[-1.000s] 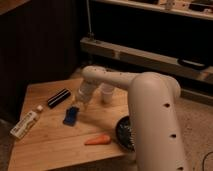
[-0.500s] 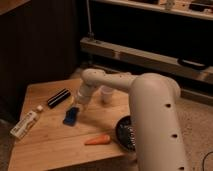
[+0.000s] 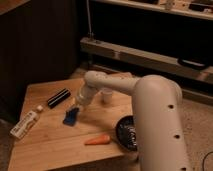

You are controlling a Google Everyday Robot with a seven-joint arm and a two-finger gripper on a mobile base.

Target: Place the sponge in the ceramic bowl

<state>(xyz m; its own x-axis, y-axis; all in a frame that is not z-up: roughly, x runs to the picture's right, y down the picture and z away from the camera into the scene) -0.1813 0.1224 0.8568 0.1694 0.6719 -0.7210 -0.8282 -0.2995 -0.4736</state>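
The gripper (image 3: 75, 103) was seen low over the wooden table (image 3: 50, 150), at the end of a thick white arm (image 3: 150, 110) that was bent across the right half of the view. Its jaws were held apart, and nothing was clamped between them. The sponge (image 3: 70, 117) was found directly below the gripper and a little nearer the camera, lying flat on the wood, with its far end just beside the fingertips (contact could not be made out). The ceramic bowl (image 3: 125, 134) was placed well apart from the gripper, toward the picture's right and nearer the camera, and its right side was hidden by the arm.

A black bar (image 3: 58, 98) was laid near the gripper, toward the picture's left and slightly farther back. A white tube (image 3: 26, 124) was laid farther off on that same side, close to the table's left edge. A white cup (image 3: 106, 96) was stood upright near the gripper on the picture's right, behind the arm's forward link. An orange carrot (image 3: 97, 140) was laid nearer the camera than the gripper, between the sponge and the bowl.
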